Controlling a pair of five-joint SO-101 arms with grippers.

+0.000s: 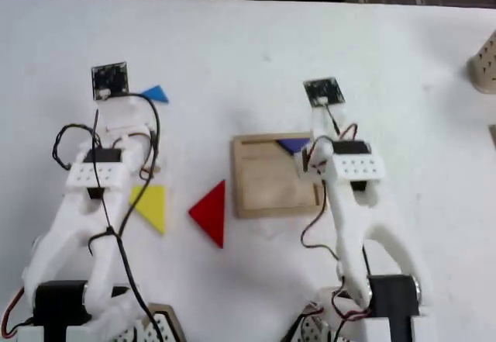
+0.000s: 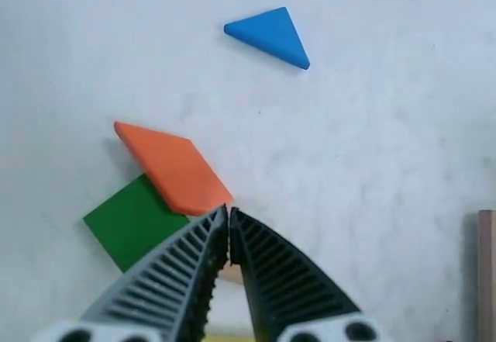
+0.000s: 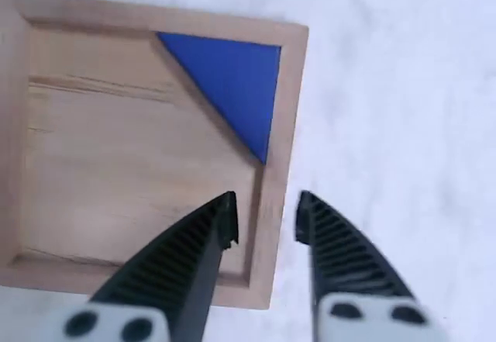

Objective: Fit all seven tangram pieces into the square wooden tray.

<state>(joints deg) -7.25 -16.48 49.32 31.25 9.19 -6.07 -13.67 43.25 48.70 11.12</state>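
The square wooden tray (image 1: 242,179) lies flat mid-desk, with one dark blue triangle (image 3: 232,78) seated in a corner and the rest of its floor bare. The right fingers (image 3: 194,245) hang over it, spread and holding nothing, one tip above the tray floor and the other beyond the rim over the desk (image 1: 387,63). The left fingers (image 2: 190,268) are pressed together and empty, with their tips right at a corner of the orange parallelogram (image 2: 172,167), which overlaps a green square (image 2: 130,222). A light blue triangle (image 2: 271,36) sits well apart from them. A yellow triangle (image 1: 151,205) and a red triangle (image 1: 211,212) lie between the left arm and the tray. The pieces look thin, stiff and light, with smooth faces, so they should slide easily on the desk and could skate away from a closing pinch. The best hold is probably across two opposite edges of a piece, low to the desk. The orange one likely needs shifting off the green before either can be lifted cleanly.
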